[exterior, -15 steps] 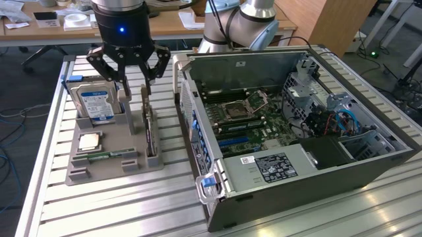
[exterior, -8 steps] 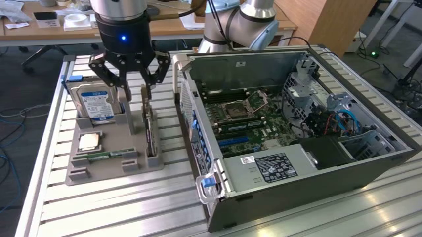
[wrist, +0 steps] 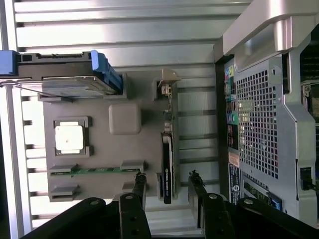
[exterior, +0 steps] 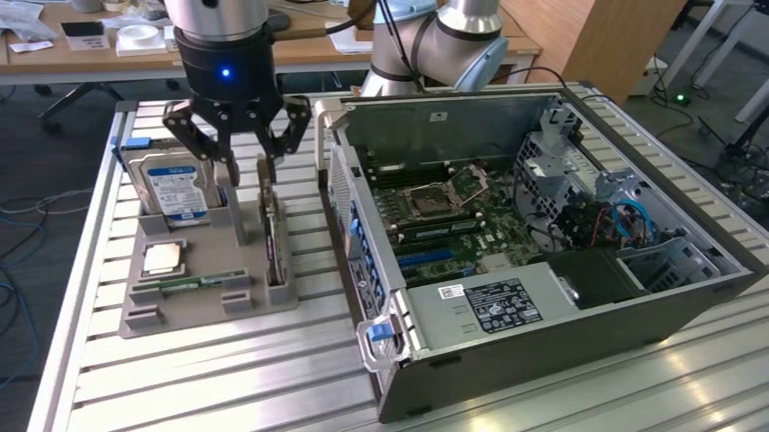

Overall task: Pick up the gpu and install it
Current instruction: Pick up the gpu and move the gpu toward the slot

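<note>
The gpu (exterior: 275, 236) stands on edge in a slot at the side of a grey holder tray (exterior: 204, 310) nearest the computer case. In the wrist view the gpu (wrist: 168, 149) is a thin dark strip with its silver bracket at one end. My gripper (exterior: 245, 175) hangs open just above the card. In the wrist view the gripper (wrist: 167, 180) has one finger on each side of the card, with a gap on both sides and no contact that I can see.
The tray also carries a silver hard drive (exterior: 178, 189) with a blue-white label, a CPU (exterior: 162, 259) and a narrow RAM strip (exterior: 193, 283). An open computer case (exterior: 541, 225) lies on the exterior view's right with its motherboard (exterior: 445, 216) exposed. Everything rests on a slatted metal table (exterior: 240, 378).
</note>
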Tool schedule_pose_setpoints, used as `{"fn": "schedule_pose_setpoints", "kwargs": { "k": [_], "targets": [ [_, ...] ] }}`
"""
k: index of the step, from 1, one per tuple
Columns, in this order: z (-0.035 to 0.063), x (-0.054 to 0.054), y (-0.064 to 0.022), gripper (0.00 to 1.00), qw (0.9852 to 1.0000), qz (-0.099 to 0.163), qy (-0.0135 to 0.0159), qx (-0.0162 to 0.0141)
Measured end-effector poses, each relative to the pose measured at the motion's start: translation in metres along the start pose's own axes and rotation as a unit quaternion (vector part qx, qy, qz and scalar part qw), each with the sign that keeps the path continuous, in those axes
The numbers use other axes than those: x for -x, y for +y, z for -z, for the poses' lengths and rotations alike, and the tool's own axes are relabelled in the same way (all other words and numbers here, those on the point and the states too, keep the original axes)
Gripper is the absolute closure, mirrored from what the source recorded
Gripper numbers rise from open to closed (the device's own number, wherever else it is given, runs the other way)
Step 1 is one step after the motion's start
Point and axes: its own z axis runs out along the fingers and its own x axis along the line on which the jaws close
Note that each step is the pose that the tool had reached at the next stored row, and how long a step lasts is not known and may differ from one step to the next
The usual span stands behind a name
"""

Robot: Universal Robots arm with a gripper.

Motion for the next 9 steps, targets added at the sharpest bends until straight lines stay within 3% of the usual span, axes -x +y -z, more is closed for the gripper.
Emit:
{"fn": "schedule_pose_setpoints", "kwargs": {
  "k": [9],
  "targets": [
    [-0.0072,0.0002,-0.0003,0.53,1.0,0.0,0.0002,-0.0002]
  ]
}}
